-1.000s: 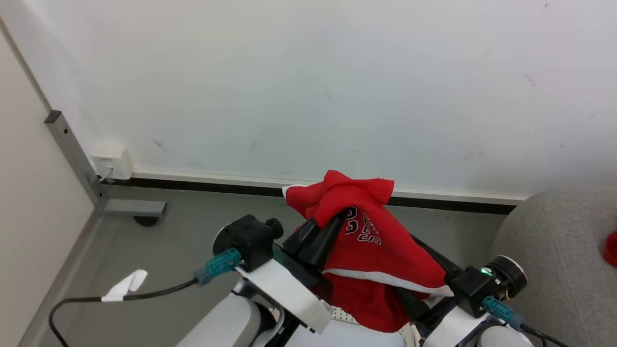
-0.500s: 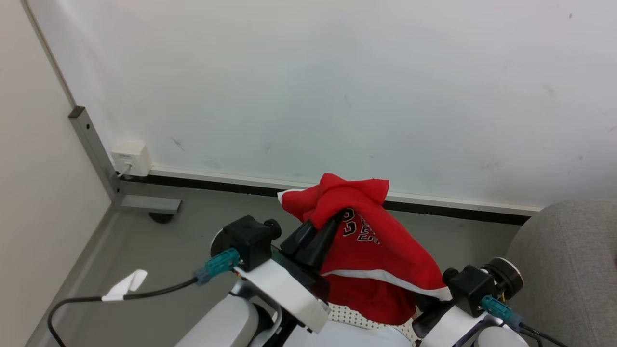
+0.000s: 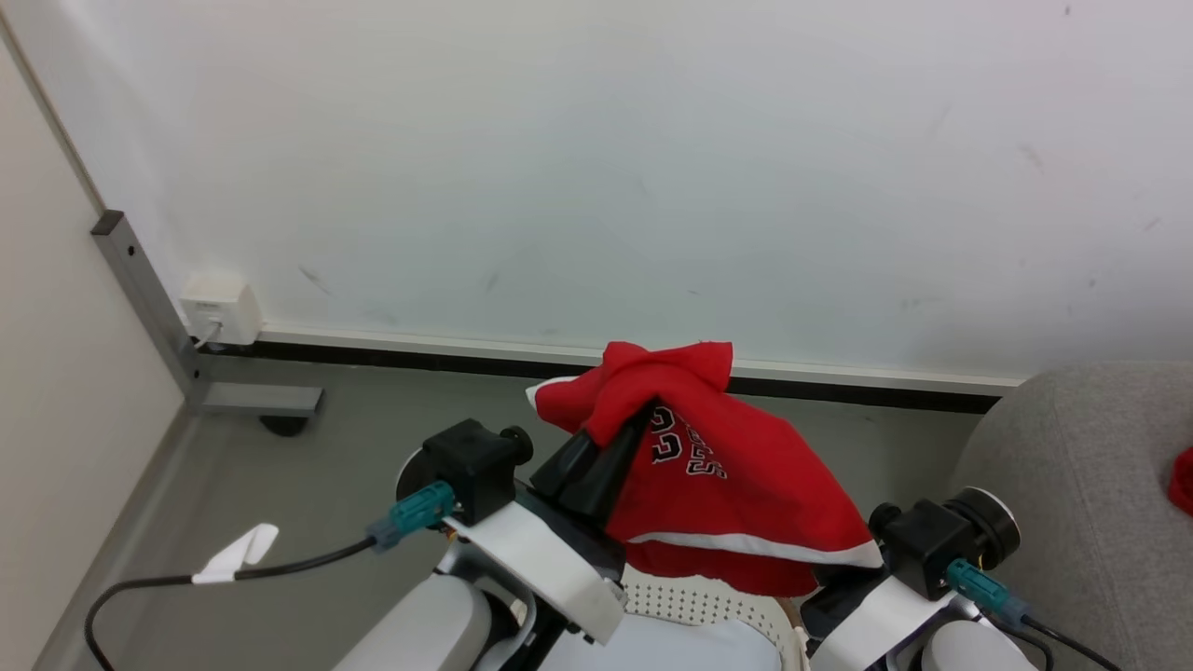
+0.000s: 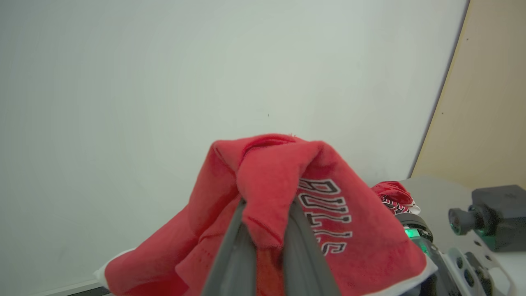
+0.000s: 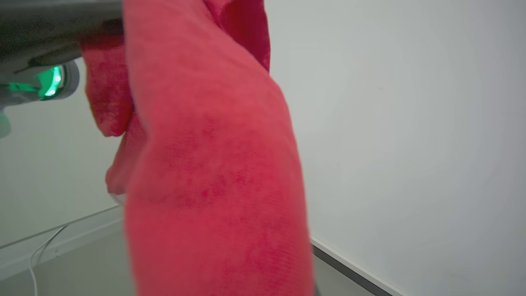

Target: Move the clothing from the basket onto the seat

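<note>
One red garment [image 3: 727, 485] is up in the air, hanging above the basket [image 3: 694, 601] and not on the sofa [image 3: 1072, 485] yet. The left pincer [image 3: 636, 424] is pressed together on a bunched fold near the top of it. The left wrist view shows cloth squeezed between the two dark fingers [image 4: 306, 255]. The rest drapes down to the right like a tent, and its white hem [image 3: 746, 543] lies over the right pincer [image 3: 825, 596]. That one is closed too, but the fabric covers its tips, so I can't tell whether it has any cloth in it.

How I'd do the carry: swing both arms to the robot's right together so the cloth doesn't get yanked out of the left grip. Keep it high enough that the lower edge clears the basket rim. Let go once it's well over the cushion, not hanging off the rounded edge.

Basket-wise: a strip of white perforated wall peeks out under the garment, with something pale bluish [image 3: 680, 652] below it. That could be a pad inside, hard to say. Can't see if more red stuff is in there. Another red piece [image 3: 1184, 480] already sits on the sofa at the far right.
</note>
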